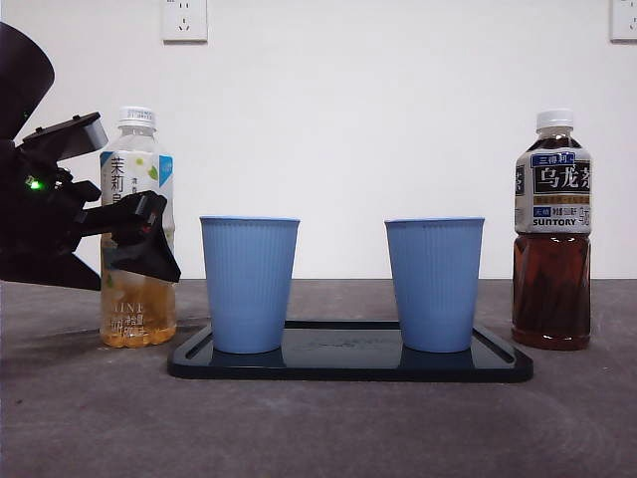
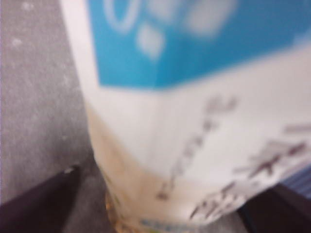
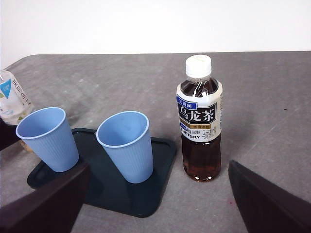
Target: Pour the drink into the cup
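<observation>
The left fingers are spread to either side of the pale tea bottle, which fills the left wrist view between them; whether they touch it cannot be told. That bottle stands upright on the bench, capped, just beside the tray. Two blue cups stand on the tray, the near cup closest to the bottle and the far cup beyond it. The right fingers are spread, held well back from a dark tea bottle standing beside the tray's other end.
</observation>
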`<state>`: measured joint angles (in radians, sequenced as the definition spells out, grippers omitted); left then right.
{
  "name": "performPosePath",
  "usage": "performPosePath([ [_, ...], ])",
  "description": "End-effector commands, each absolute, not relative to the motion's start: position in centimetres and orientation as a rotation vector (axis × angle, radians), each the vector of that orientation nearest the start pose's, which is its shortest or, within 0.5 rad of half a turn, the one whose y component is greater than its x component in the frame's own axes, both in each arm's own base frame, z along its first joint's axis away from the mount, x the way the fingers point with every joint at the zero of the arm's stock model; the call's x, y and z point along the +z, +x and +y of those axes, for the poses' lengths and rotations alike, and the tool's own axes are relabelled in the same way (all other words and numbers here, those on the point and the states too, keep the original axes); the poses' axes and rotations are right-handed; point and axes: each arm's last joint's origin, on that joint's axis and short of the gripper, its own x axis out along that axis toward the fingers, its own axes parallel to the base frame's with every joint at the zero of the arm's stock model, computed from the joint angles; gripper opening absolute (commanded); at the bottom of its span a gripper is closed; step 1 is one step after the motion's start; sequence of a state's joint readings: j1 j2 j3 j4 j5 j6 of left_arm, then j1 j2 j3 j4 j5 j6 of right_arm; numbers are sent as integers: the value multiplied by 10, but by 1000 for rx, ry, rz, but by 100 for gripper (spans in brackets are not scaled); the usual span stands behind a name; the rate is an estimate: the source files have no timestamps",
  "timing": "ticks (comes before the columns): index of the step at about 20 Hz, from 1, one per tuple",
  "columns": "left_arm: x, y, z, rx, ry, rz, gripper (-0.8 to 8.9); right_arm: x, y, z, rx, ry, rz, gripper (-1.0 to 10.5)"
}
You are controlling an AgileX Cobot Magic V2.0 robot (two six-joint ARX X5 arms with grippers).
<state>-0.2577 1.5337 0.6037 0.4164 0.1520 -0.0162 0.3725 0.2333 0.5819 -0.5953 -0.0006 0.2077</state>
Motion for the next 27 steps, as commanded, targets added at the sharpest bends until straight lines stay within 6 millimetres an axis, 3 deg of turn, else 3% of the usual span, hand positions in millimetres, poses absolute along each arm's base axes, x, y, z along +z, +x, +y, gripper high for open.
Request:
performPosePath([
  [1,157,281,-79,-397,12,504,353,285,60,24,349,170,268,454],
  [8,159,280,-79,-398,18,503,209,284,60,24,348,167,277,454],
  [11,170,278,-78,-406,43,474,209,284,60,24,349,157,275,454],
  [15,198,272,-76,-409,201,500,209,284,60,24,350,153,274,454],
  [22,264,260,-72,-303,663,610,209,284,60,24,353,152,278,454],
  [27,301,253,-84,-239,995,663,209,284,60,24,354,145,277,454],
])
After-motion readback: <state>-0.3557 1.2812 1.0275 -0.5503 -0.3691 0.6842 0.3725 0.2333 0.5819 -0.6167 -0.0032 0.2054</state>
